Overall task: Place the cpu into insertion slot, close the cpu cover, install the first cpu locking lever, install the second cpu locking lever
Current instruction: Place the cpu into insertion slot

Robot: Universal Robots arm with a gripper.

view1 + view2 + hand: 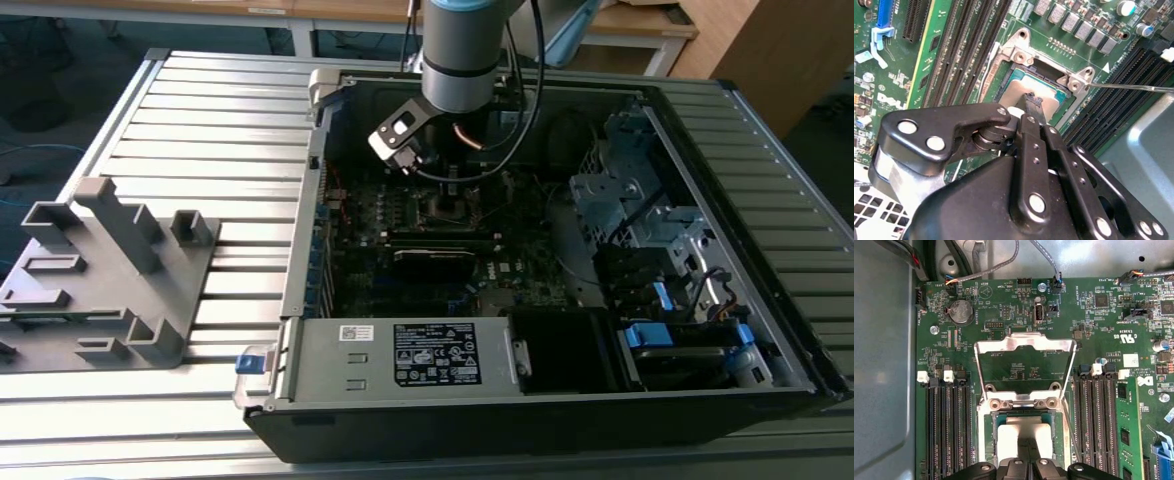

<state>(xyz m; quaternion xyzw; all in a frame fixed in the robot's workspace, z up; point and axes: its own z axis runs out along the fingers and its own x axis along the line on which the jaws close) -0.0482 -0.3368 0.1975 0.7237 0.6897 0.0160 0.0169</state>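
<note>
1. Hand: black linkage, fingers drawn together, nothing seen clamped between them; tips at the top face of the cpu.
2. Cpu: lies flat inside the insertion slot, upper middle of the exterior view.
3. Cpu cover: silvery frame, swung open and back from the slot on its hinge; green motherboard shows through its window.
4. Memory slots: long, black, either side of the slot.
5. Computer case: open, on slatted desk.
6. Grey fixture: on desk, at the exterior view's left.
</note>
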